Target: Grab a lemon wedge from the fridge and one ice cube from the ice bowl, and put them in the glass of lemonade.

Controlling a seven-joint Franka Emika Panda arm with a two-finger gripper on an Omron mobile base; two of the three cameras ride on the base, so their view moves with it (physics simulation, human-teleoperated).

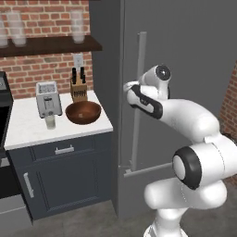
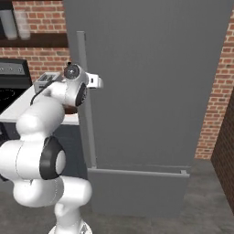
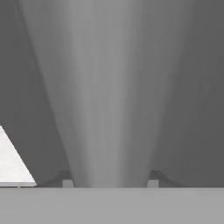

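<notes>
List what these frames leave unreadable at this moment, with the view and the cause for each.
- Lemon wedge: behind the closed fridge door in both base views.
- Ice bowl contents: left base view, too small to tell any ice.
- Gripper contact with the handle: hand view, fingertips sit on both sides of the bar, but the bottom band cuts them off.
- Glass: left base view, liquid level blurred.
- Bowl in the right base view: the arm covers it.

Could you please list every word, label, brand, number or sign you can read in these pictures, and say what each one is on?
None can be read in any view.
The fridge, its handle, the toaster, the ice bowl, the glass of lemonade and the knife block bear no visible lettering.
The stove's panel is too blurred to tell.
</notes>
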